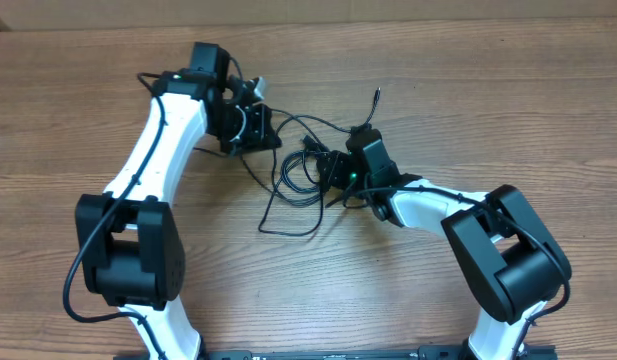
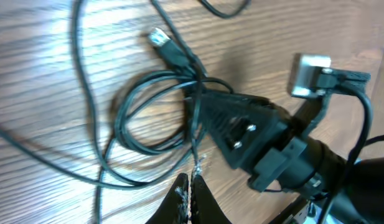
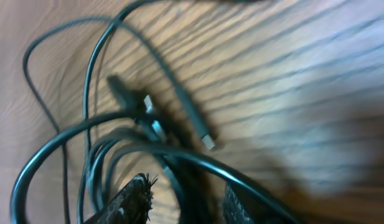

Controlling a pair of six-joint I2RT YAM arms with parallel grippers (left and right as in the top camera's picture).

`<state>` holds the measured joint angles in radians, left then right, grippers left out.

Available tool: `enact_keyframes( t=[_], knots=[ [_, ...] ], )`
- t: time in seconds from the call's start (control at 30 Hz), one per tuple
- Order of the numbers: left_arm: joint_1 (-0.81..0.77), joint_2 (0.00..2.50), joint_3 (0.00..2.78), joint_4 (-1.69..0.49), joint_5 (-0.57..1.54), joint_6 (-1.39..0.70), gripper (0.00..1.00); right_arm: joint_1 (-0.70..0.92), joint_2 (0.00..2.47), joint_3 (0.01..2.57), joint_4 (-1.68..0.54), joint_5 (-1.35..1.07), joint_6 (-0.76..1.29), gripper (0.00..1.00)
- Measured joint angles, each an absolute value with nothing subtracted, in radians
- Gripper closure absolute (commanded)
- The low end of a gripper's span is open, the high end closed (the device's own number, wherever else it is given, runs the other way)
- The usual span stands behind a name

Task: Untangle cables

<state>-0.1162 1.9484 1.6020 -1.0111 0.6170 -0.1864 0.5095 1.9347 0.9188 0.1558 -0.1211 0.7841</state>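
The cables (image 1: 293, 178) lie as a loose black tangle of loops on the wooden table between both arms. My left gripper (image 1: 260, 130) sits at the tangle's upper left. In the left wrist view the left gripper (image 2: 190, 182) is shut, with a thin cable strand (image 2: 196, 158) running up from its tips toward a coiled loop (image 2: 126, 130). My right gripper (image 1: 333, 172) is at the tangle's right side. In its wrist view the right gripper (image 3: 185, 200) is open, with several cable strands (image 3: 179, 155) passing between the fingers (image 3: 132, 199).
A USB plug end (image 2: 159, 38) lies just beyond the coil, and a small plug (image 3: 207, 142) rests on the wood ahead of the right fingers. One cable end (image 1: 376, 97) reaches to the upper right. The right gripper's black body (image 2: 235, 124) sits close to the left fingertips.
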Motion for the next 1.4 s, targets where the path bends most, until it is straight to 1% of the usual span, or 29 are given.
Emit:
enact_keyframes(
  t=[0.13,0.17,0.2,0.23,0.27,0.3,0.33,0.43,0.53,0.6,0.7,0.8,0.87,0.97,1.1,1.23,1.33,1.4],
  knots=[
    [-0.063,1.948,1.602,-1.02,0.618,-0.191,0.96,0.489,1.935,0.919,0.156,-0.099,0.785,0.62],
    [-0.052,1.948,1.602,-1.022,0.62,-0.191,0.91,0.487,1.935,0.919,0.156,-0.097,0.785,0.6],
    [-0.041,1.948,1.602,-1.026,0.623,-0.189,0.82,0.486,1.935,0.919,0.157,-0.096,0.786,0.57],
    [-0.033,1.948,1.602,-1.028,0.625,-0.185,0.76,0.485,1.935,0.919,0.159,-0.096,0.788,0.55],
    [-0.028,1.948,1.602,-1.03,0.627,-0.185,0.7,0.485,1.935,0.92,0.165,-0.097,0.789,0.55],
    [-0.028,1.948,1.602,-1.032,0.628,-0.183,0.68,0.485,1.935,0.92,0.167,-0.097,0.786,0.53],
    [-0.033,1.948,1.602,-1.032,0.627,-0.183,0.65,0.484,1.935,0.92,0.169,-0.1,0.786,0.49],
    [-0.069,1.948,1.602,-1.032,0.612,-0.183,0.62,0.479,1.924,0.921,0.162,-0.122,0.785,0.43],
    [-0.124,1.948,1.602,-1.028,0.569,-0.185,0.61,0.459,1.901,0.92,0.114,-0.159,0.784,0.44],
    [-0.165,1.948,1.603,-1.021,0.527,-0.192,0.59,0.442,1.883,0.916,0.078,-0.176,0.783,0.48],
    [-0.217,1.948,1.603,-0.996,0.474,-0.211,0.58,0.43,1.866,0.914,0.052,-0.186,0.781,0.49],
    [-0.258,1.948,1.603,-0.965,0.432,-0.231,0.59,0.43,1.863,0.914,0.048,-0.194,0.759,0.55],
    [-0.278,1.95,1.603,-0.95,0.408,-0.245,0.64,0.43,1.863,0.914,0.044,-0.197,0.751,0.59],
    [-0.301,1.966,1.605,-0.938,0.386,-0.264,0.69,0.432,1.863,0.913,0.042,-0.203,0.742,0.62],
    [-0.321,2.018,1.606,-0.923,0.373,-0.271,0.69,0.437,1.863,0.913,0.042,-0.203,0.736,0.62],
    [-0.323,2.049,1.606,-0.899,0.365,-0.278,0.67,0.451,1.863,0.913,0.045,-0.205,0.734,0.59],
    [-0.323,2.05,1.606,-0.876,0.361,-0.283,0.74,0.46,1.863,0.913,0.051,-0.206,0.732,0.6],
    [-0.323,2.05,1.606,-0.869,0.361,-0.286,0.75,0.465,1.863,0.913,0.054,-0.205,0.733,0.6]
  ],
)
